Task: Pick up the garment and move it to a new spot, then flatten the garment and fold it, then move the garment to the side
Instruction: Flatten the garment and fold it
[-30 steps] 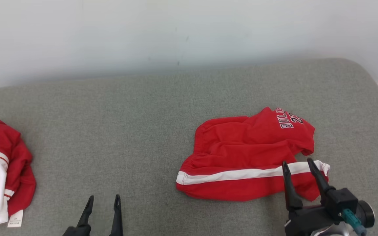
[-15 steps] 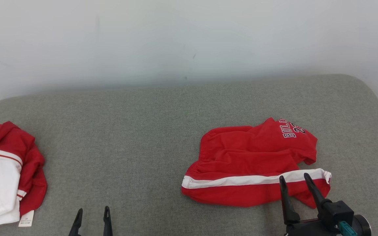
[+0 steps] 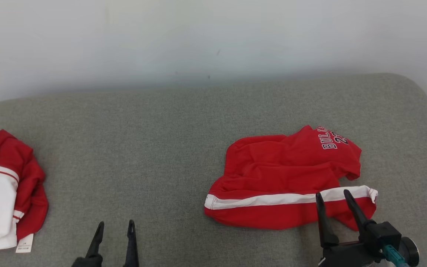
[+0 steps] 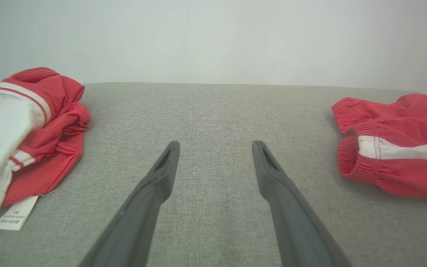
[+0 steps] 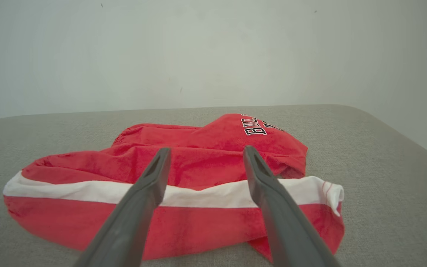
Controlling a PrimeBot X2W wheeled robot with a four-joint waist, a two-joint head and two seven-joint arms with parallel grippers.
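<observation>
Pickup stage, shorts [image 3: 287, 178] lying loose, not grabbed yet.
Right gripper [image 3: 332, 193] open at their near right edge, left gripper [image 3: 115, 223] open too; next it's lower and pinch, I guess.

Your garment [image 3: 280, 174] is a pair of red shorts, crumpled and not flat, on the right half of the grey padded surface [image 3: 154, 148]. You'll see a white stripe [image 3: 269, 200] running along the near side. The gathered waistband [image 4: 348, 163] is at the left end. White "BULL" lettering [image 3: 333, 138] with a number sits on the bunched far-right corner. At the right end, the fabric is folded over itself.
</observation>
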